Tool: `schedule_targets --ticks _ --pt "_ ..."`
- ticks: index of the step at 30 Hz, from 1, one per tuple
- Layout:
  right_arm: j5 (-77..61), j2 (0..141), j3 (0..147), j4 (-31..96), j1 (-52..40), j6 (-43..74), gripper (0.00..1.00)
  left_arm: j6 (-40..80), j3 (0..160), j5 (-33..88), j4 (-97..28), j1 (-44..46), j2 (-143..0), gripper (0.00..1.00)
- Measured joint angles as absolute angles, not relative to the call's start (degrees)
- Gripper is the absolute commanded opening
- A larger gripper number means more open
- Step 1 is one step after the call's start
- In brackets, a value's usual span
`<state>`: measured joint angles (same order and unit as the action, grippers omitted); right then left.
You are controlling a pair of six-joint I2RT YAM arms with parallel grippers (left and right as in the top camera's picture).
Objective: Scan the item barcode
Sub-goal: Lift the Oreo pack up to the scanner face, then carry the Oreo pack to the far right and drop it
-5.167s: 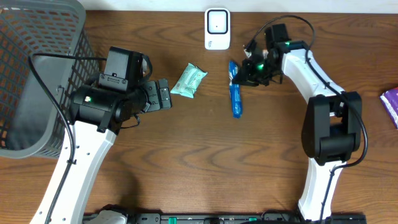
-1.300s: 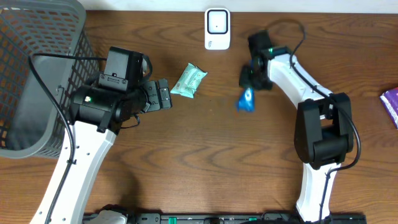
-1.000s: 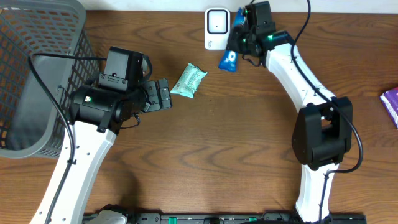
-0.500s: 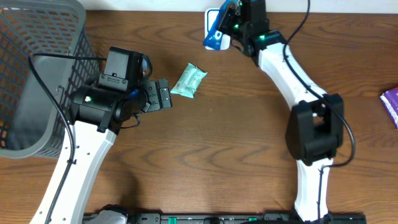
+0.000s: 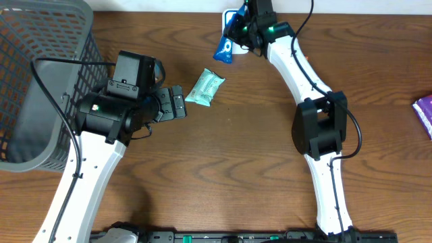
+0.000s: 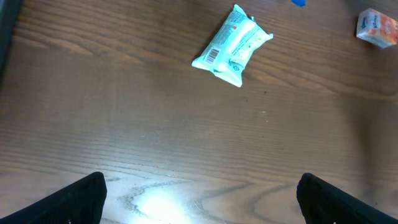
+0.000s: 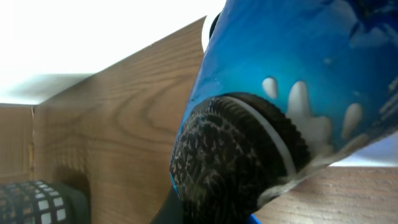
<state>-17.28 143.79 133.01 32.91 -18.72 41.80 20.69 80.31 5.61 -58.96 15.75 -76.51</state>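
Note:
A blue cookie packet (image 5: 223, 46) hangs tilted in front of the white scanner (image 5: 230, 13) at the table's far edge. My right gripper (image 5: 239, 28) is shut on the packet's upper end. The packet (image 7: 298, 62) covers the middle and upper right of the right wrist view, with a printed black cookie on it, and hides the fingers. The scanner is mostly covered by the packet and gripper. My left gripper (image 5: 177, 103) stands open just left of a teal packet (image 5: 204, 88), not touching it. In the left wrist view that teal packet (image 6: 232, 45) lies ahead, with both fingertips (image 6: 81, 196) far apart over bare wood.
A grey wire basket (image 5: 27, 101) stands at the left edge. A purple packet (image 5: 425, 111) lies at the right edge. A small white and orange pack (image 6: 376, 28) shows at the top right of the left wrist view.
My right arm has lifted the blue packet from the middle of the table and carried it up and left, in front of the scanner. The left arm and the teal packet have not moved.

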Motion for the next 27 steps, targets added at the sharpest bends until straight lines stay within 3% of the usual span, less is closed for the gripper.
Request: schedule_targets --ticks 9,21,27 --pt "-18.1 141.8 137.2 44.5 -14.0 37.6 0.01 20.7 80.3 5.6 -59.0 15.7 -76.5 0.98" --pt "-8.1 128.7 139.3 72.8 14.0 25.8 0.01 20.7 80.3 5.6 -59.0 15.7 -76.5 0.98" --pt "-1.5 129.8 139.2 77.8 22.4 21.1 0.01 20.7 80.3 5.6 -59.0 15.7 -76.5 0.98"
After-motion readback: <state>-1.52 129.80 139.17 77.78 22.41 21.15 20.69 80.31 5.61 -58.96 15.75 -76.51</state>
